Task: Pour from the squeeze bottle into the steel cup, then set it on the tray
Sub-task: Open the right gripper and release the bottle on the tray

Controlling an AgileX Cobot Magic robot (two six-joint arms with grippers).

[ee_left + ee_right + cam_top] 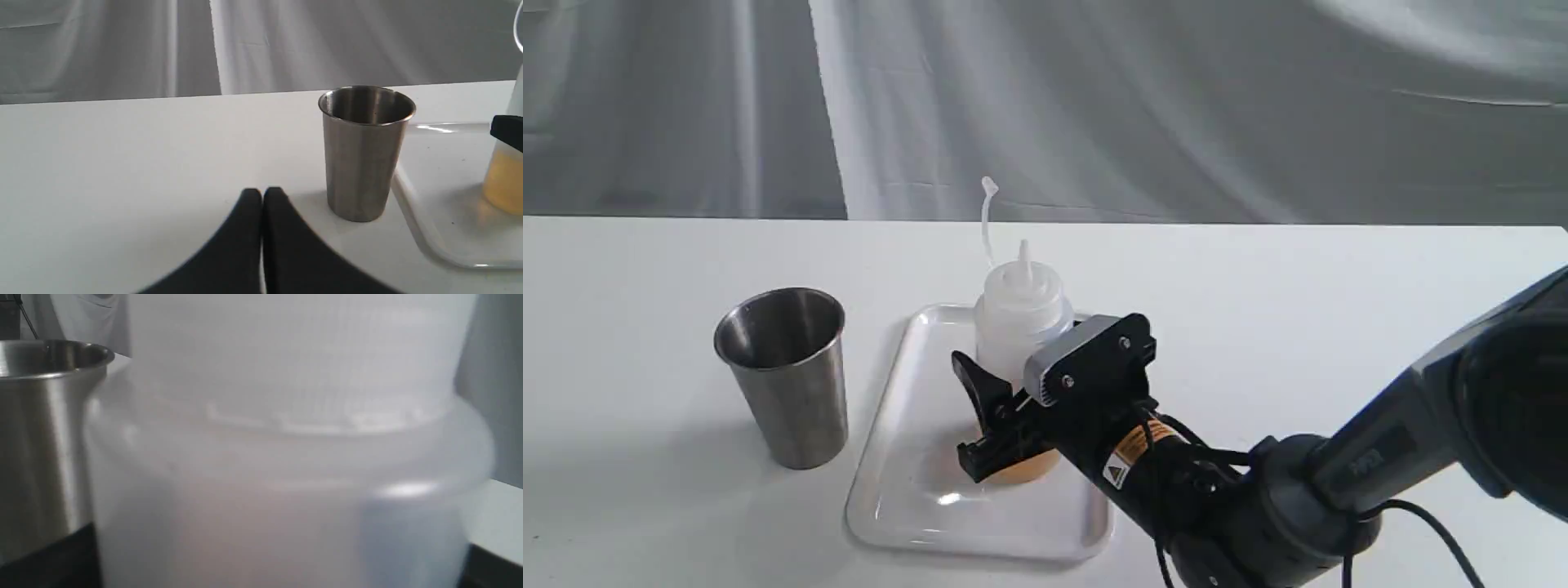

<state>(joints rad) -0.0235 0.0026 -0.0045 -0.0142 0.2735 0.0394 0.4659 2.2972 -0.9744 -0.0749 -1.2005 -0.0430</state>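
While the white table (pixel 645 506) filled the lower part of the exterior view, the right arm (pixel 1339 482) reached in from the lower right corner toward the middle. The tray (pixel 907 457) lay flat at lower centre, and the steel cup (pixel 788 384) stood upright on the table just left of it, off the tray. The squeeze bottle (pixel 1021 318) stood upright on the tray's right half, with amber liquid (pixel 504 183) low in its body. The right gripper (pixel 968 412) had its black fingers closed around the bottle's lower part, one on each side. That bottle filled the right wrist view, blurred and very near. The left gripper (pixel 262 196) sat at the bottom centre of the left wrist view, fingertips pressed together on nothing, just left of the cup. The thin cap strap (pixel 987 220) curved up above the nozzle.
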